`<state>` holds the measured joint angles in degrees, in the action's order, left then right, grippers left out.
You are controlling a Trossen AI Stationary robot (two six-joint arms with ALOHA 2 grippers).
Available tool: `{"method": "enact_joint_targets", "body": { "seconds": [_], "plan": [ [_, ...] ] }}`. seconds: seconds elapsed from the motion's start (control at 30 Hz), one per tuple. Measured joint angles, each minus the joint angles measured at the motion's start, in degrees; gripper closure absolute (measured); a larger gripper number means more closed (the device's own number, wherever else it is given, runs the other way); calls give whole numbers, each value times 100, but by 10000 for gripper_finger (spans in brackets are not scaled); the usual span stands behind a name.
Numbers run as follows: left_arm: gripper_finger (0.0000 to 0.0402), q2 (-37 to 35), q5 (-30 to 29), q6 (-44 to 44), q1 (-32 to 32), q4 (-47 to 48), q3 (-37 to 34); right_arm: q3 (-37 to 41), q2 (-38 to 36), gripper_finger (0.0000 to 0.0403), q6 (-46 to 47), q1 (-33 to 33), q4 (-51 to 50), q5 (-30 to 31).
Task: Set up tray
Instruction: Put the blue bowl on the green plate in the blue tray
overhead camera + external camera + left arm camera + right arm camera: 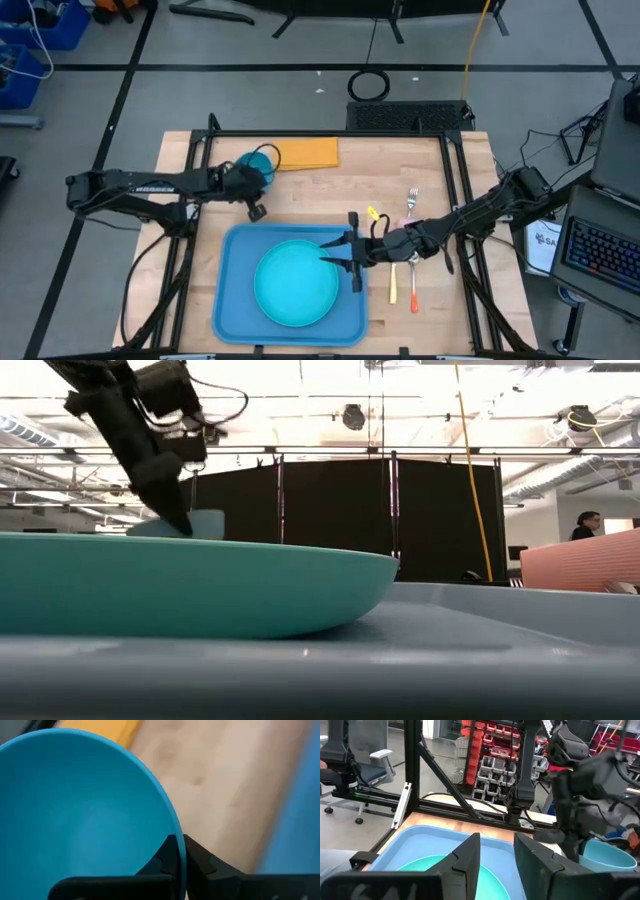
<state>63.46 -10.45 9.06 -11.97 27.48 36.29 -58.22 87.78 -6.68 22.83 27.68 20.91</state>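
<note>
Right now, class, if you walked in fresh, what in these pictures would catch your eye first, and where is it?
The big blue tray at the table's near edge, with a round turquoise plate on it. Next, the left gripper pinching the rim of a blue bowl near the orange napkin, and the right gripper open over the plate's edge.

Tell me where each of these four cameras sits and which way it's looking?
High: overhead, straight down on tray, both arms.
Low: table height, across plate, one arm above.
Left wrist: left gripper pinching blue bowl.
Right wrist: right gripper open over tray.
Shared: wrist views both show the bowl.
</note>
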Motion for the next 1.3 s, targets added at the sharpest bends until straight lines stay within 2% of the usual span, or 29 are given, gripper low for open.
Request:
{"method": "enact_joint_targets", "body": {
  "seconds": [0.17, 0.37, 0.77, 0.93, 1.1, 1.3],
  "plan": [
    [395, -361, 452, 302, 655, -92, 0, 0, -1, 291, -3, 2, 0, -2],
    [395, -465, 459, 857, 1585, -428, 0, 2, -1, 291, -11, 2, 34, 0],
    [395, -456, 445, 1319, 3210, -1298, 0, 2, -1, 291, -19, -66, 17, 0],
    [395, -314, 441, 1585, 3590, -1619, 0, 2, -1, 291, -17, -74, -4, 2],
    [395, 177, 480, 1824, 3819, -1804, 7, 2, -1, 291, -17, -74, -8, 0],
    [395, 918, 486, 1781, 4091, -1694, 490, 2, -1, 291, -19, -74, -9, 0]
  ]
}}
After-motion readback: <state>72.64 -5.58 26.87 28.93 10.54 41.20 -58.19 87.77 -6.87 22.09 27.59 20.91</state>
